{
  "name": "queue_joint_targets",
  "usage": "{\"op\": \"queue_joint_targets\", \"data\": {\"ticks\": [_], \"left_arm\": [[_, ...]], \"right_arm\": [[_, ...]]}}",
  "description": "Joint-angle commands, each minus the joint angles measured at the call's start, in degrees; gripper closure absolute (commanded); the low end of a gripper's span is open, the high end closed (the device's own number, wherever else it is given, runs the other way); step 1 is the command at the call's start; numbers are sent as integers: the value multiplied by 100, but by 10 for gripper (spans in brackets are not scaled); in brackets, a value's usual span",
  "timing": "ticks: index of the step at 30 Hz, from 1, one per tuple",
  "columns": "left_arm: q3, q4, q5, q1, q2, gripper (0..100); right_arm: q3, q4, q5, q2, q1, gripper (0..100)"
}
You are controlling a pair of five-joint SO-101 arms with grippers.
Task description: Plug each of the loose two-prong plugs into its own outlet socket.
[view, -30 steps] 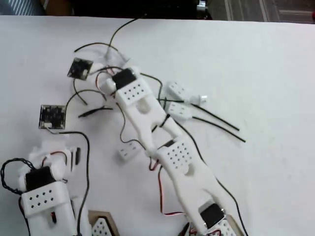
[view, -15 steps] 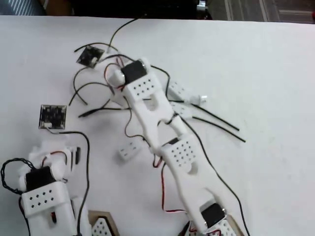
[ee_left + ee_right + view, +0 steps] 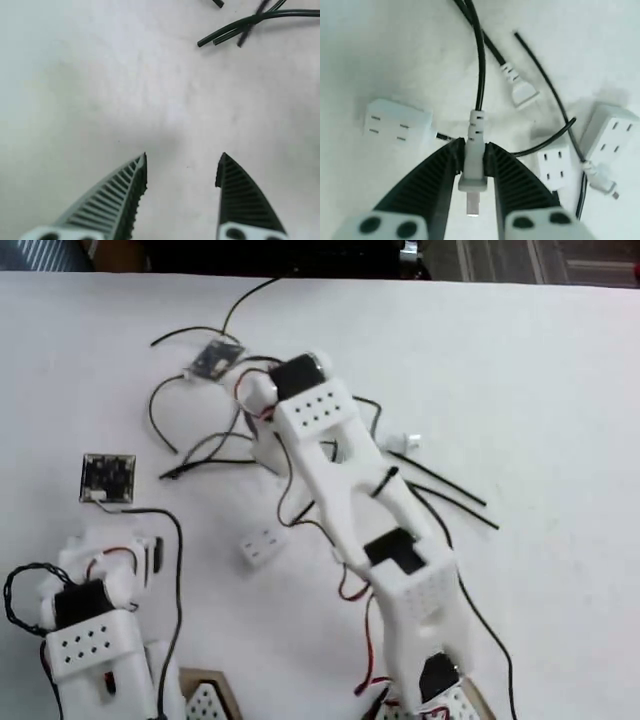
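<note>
While the right pincer (image 3: 472, 146) clamps tight on a white plug (image 3: 471, 167), that plug's prongs point back toward the wrist and its black cord (image 3: 480, 75) runs out ahead from between the fingers. Just beside one fingertip sits a square outlet block (image 3: 395, 125), slots facing up. Off the other fingertip lie two more, a small outlet block (image 3: 551, 167) and, beyond it, a taller outlet block (image 3: 610, 131). A little plug (image 3: 597, 176) lies right up against the taller one. Farther out between the blocks, a second loose plug (image 3: 522, 93) lies flat on its own cord.

From above, the right arm (image 3: 340, 470) stretches over the middle of the tabletop (image 3: 560, 370), amid a tangle of black cords. One outlet block (image 3: 263, 543) lies toward the near edge beside that arm; which of the three it is I cannot tell. The left arm's own wrist camera, a dark circuit board (image 3: 108, 477), is by the left edge, and the right arm's is nearer the far edge. Down at the near left corner, the left pincer (image 3: 181, 159) stands wide open over the white tabletop, with cut cord ends (image 3: 220, 39) lying ahead of it.
</note>
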State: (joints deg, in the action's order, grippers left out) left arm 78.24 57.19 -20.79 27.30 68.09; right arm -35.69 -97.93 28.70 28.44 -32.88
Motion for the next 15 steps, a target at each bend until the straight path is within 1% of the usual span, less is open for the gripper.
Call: {"op": "queue_joint_targets", "data": {"ticks": [1, 7, 11, 15], "left_arm": [[-26, -105, 44, 22, 101, 774], [-26, -97, 44, 22, 101, 774], [-26, -97, 44, 22, 101, 774], [-26, -97, 35, 22, 101, 774]], "right_arm": [[993, -57, -44, -875, 242, 981], [2558, 110, -44, -1367, 462, 981], [3393, 690, -9, -1402, 752, 981], [3991, 1138, 0, -1402, 831, 981]]}}
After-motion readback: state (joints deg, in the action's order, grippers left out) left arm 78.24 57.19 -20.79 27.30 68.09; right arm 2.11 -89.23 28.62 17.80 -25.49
